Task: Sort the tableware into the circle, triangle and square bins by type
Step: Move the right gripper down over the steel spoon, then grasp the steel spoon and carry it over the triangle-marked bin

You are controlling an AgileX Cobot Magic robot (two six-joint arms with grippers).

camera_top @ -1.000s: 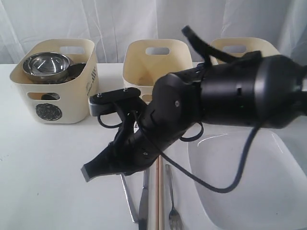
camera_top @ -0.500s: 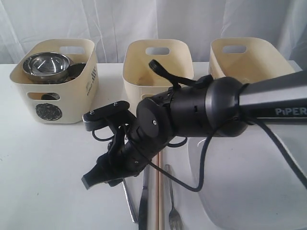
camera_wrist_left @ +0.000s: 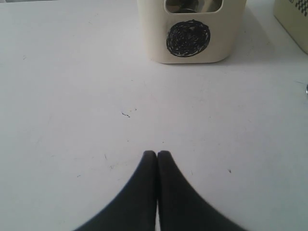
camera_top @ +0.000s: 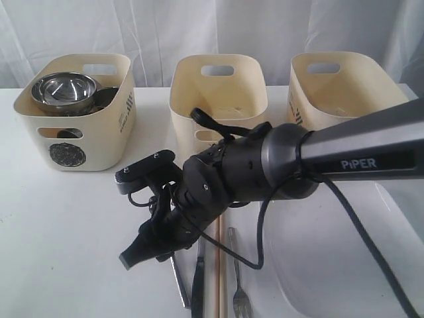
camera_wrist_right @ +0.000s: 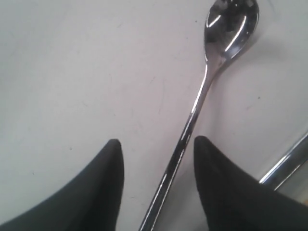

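Note:
The steel spoon [camera_wrist_right: 193, 114] lies flat on the white table, and its handle runs between the fingers of my open right gripper [camera_wrist_right: 156, 144], untouched by either finger. In the exterior view this gripper [camera_top: 144, 255] hangs low over the spoon [camera_top: 179, 281], beside a knife [camera_top: 197, 278], chopsticks [camera_top: 212, 271] and a fork [camera_top: 238, 295]. The circle bin [camera_top: 76, 126] at the left holds steel bowls [camera_top: 64, 89]. My left gripper [camera_wrist_left: 157, 155] is shut and empty above bare table, facing the circle bin [camera_wrist_left: 192, 43]. Two more cream bins [camera_top: 218, 86] [camera_top: 341, 86] stand behind; the marks on their fronts are hidden.
A large white square plate [camera_top: 344, 265] fills the front right of the table. My right arm [camera_top: 265, 165] crosses the middle and hides part of the cutlery. Another steel piece [camera_wrist_right: 288, 163] lies close to the right gripper's finger.
My right gripper has opened. The right arm has dropped lower and drawn in toward the cutlery, so the gripper now straddles the spoon's handle. The left gripper stays shut.

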